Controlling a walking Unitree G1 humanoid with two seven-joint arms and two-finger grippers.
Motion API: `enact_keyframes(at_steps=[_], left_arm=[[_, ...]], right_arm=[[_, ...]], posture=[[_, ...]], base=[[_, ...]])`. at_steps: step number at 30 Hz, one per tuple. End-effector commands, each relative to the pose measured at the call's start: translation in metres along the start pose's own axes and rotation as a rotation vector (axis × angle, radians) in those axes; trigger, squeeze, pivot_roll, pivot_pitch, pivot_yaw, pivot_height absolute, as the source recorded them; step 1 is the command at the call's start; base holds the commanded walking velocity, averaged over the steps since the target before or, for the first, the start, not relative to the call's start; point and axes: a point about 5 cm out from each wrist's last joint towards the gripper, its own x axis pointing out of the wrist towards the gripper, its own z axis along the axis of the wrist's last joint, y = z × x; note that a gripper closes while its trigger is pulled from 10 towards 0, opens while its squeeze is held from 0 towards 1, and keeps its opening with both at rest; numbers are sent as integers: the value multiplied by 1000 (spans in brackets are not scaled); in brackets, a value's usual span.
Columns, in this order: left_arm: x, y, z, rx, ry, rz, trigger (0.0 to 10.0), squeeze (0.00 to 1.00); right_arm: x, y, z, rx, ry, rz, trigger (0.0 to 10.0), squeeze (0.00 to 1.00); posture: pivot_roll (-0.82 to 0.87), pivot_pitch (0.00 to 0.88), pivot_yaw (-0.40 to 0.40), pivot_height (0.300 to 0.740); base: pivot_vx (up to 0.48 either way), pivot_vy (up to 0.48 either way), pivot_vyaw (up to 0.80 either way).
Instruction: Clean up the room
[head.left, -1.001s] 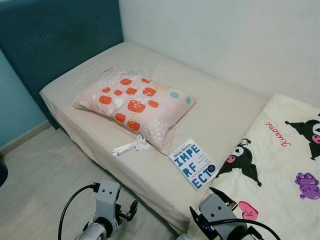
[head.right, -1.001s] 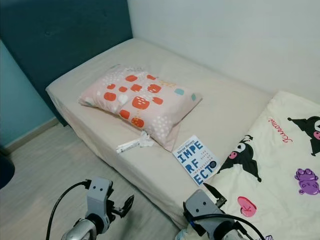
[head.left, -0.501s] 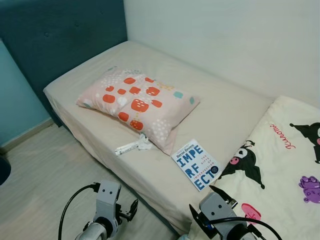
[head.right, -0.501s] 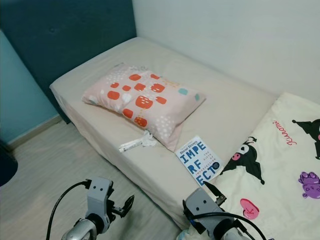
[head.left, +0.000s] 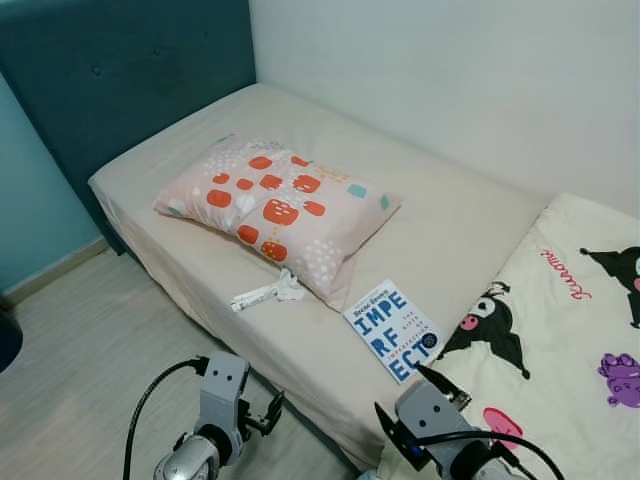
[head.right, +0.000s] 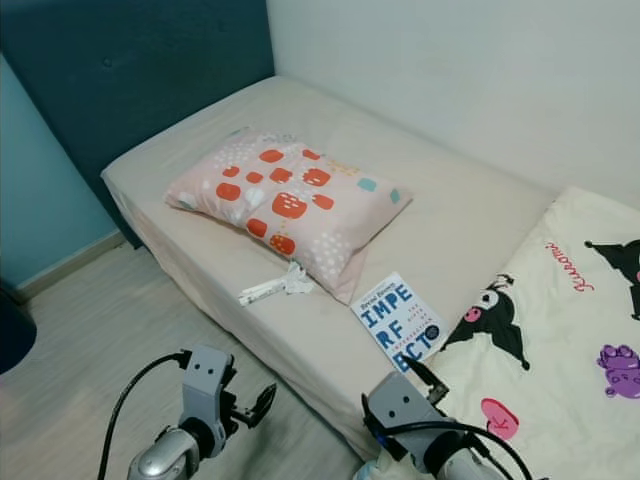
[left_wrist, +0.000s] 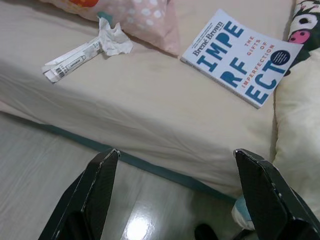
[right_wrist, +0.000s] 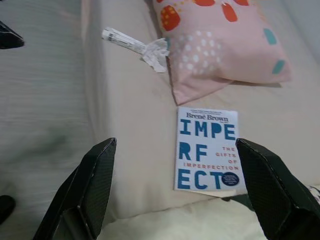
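Observation:
A white-and-blue book (head.left: 391, 329) lies flat on the beige bed (head.left: 300, 120), near its front edge. Left of it lies a crumpled white wrapper with a paper strip (head.left: 264, 294), tucked against a pink pillow with orange patches (head.left: 275, 203). My left gripper (left_wrist: 180, 200) is open, low over the floor in front of the bed edge, below the wrapper. My right gripper (right_wrist: 180, 195) is open too, hovering beside the bed, short of the book (right_wrist: 207, 148). Neither holds anything.
A cream blanket with black cartoon figures (head.left: 560, 330) covers the right end of the bed, its edge touching the book. A teal headboard (head.left: 120, 70) and a white wall bound the bed. Pale wood floor (head.left: 80, 340) lies on the left.
The view has shifted slightly, so the bed sits a little further right in frame. My left gripper has edged a bit closer to the bed edge. Nothing on the bed has moved.

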Motion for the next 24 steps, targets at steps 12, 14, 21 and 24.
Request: enact_keyframes(at_steps=[12, 14, 21, 24], left_arm=[[0, 1, -7, -6, 40, 3, 10000, 0], [0, 1, -7, -6, 40, 3, 10000, 0], [5, -1, -5, -18, 25, 8, 10000, 0], [6, -3, -5, -26, 19, 11, 10000, 0]], right_arm=[[-2, 0, -9, 11, 28, 9, 10000, 0], [-2, 0, -9, 11, 28, 9, 10000, 0], [0, -6, -12, 13, 32, 8, 10000, 0], [-1, -8, -13, 13, 34, 8, 10000, 0]], posture=[[-296, 156, 13, 740], [-296, 156, 13, 740], [-293, 140, -9, 740], [-280, 134, -18, 740]], base=[[0, 0, 0], [0, 0, 0], [0, 0, 0], [0, 0, 0]])
